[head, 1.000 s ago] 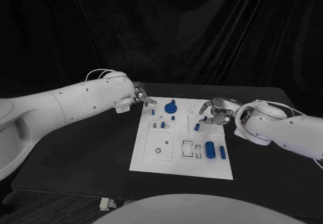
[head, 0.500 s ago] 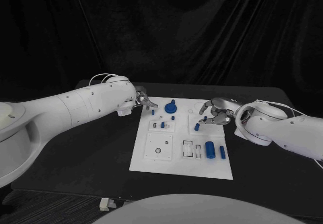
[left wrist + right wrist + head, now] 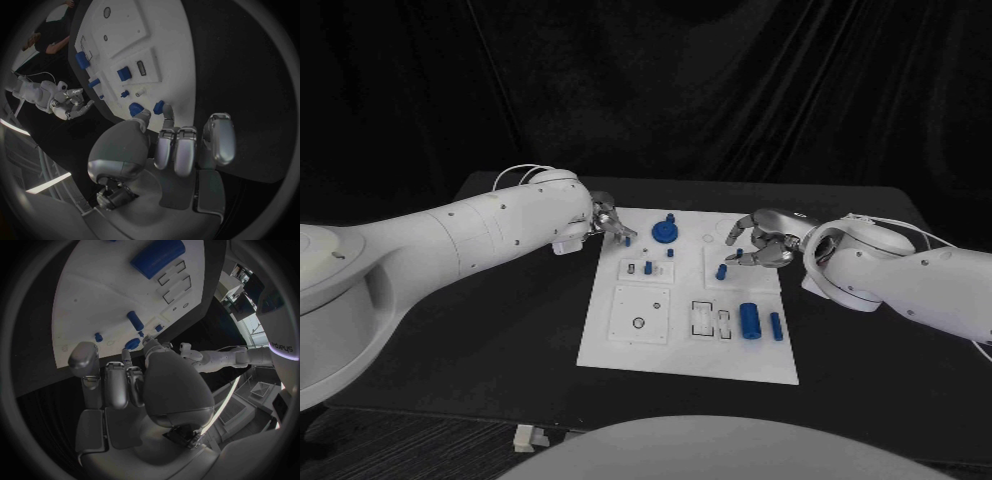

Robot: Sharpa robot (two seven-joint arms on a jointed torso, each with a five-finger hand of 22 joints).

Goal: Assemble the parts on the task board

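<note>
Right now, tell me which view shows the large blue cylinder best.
The right wrist view: the large blue cylinder sits big and unobstructed on the task board. The head view shows it small; the left wrist view, tiny.

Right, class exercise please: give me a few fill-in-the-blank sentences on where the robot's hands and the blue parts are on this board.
1. The task board is a ____ plate on the black table.
2. The left hand is at the board's far ____ corner.
3. The large blue cylinder lies on the board's ____ side, nearer the right hand.
4. That cylinder is touched by ____ hand.

Missing words: white; left; right; neither
</note>
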